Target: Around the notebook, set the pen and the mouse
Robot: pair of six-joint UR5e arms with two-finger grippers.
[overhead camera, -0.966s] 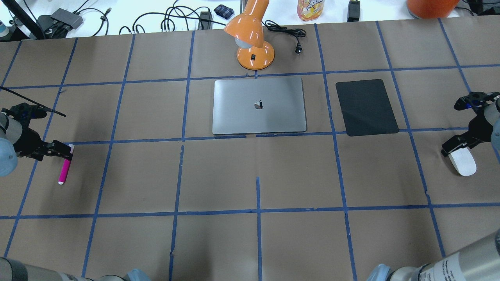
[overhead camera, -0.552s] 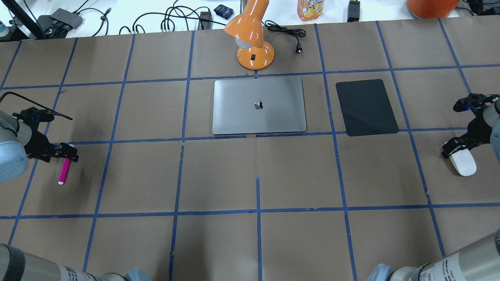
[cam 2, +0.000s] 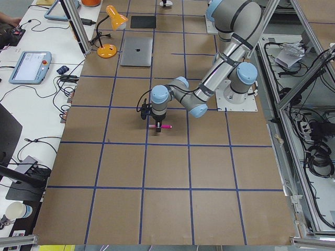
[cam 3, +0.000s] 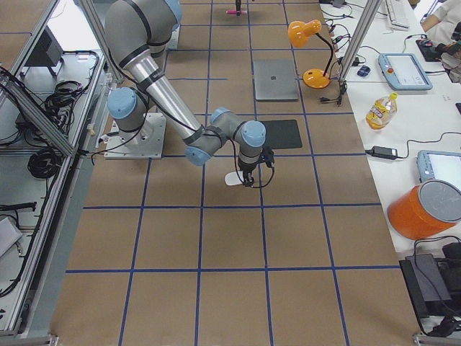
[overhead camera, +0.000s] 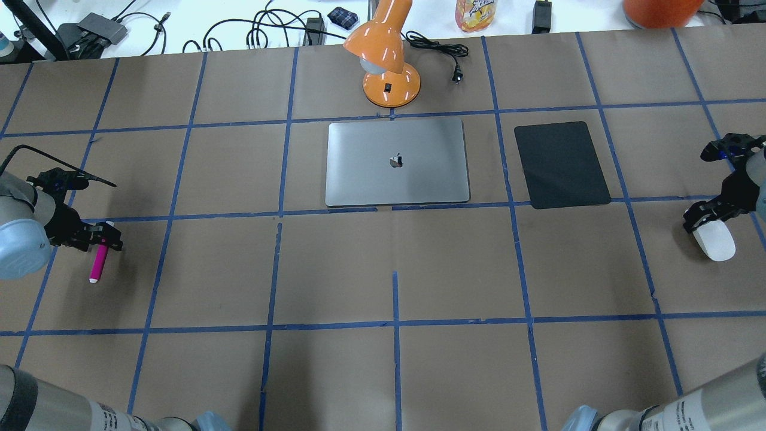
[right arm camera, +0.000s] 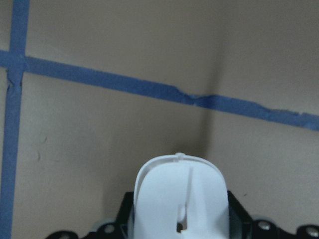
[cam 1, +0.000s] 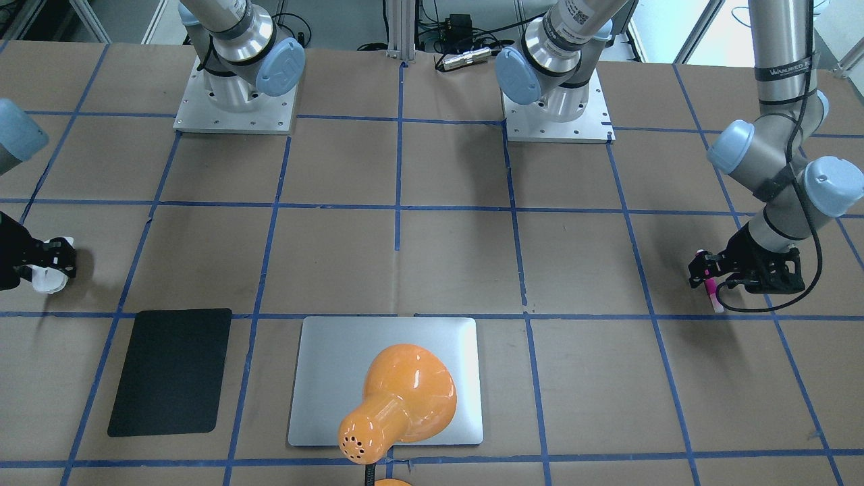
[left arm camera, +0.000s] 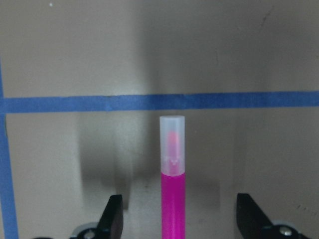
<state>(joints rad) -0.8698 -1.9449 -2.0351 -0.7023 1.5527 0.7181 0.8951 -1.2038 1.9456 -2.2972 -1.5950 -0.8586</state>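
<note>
Overhead exterior: pen and mouse well apart from notebook

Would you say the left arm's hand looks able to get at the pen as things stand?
Probably yes: the left hand is open and straddles the pen, one finger on each side with a gap, and nothing else lies between them.

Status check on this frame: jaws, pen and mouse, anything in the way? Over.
Left gripper open, jaws straddling the pen. Right gripper shut on the mouse. Both far from the notebook; black mat sits between mouse and notebook.
</note>
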